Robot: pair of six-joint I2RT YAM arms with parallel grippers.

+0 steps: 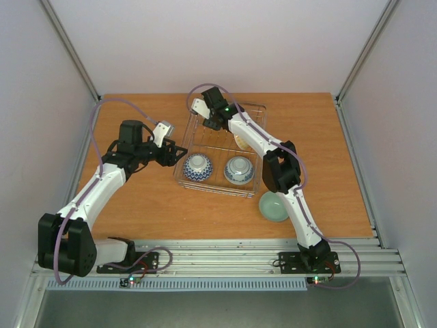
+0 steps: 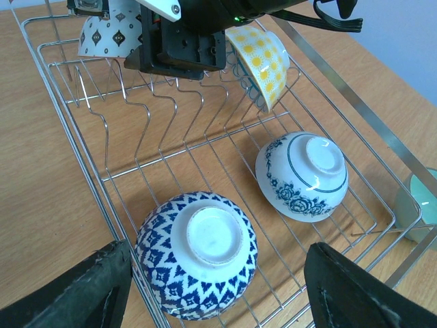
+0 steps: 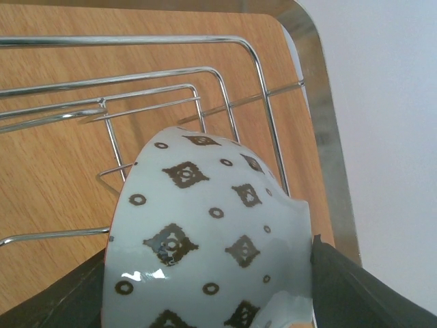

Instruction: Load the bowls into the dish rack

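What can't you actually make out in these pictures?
Diamond-patterned bowl: right wrist view, lower part cut off by the bottom edge; inside faces away.
Yellow-patterned bowl: top view, mostly hidden by the right arm.
Pale green bowl: left wrist view, cut off by the right edge.

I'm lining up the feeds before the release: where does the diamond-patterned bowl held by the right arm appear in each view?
Top external: the diamond-patterned bowl is hidden by the right gripper, at the far-left corner of the dish rack.
Left wrist: top-left corner of the picture, cut off by the top edge.
Right wrist: fills the lower middle, seen close up.
Shared landmark: the rack's silvery wires show in all three views.
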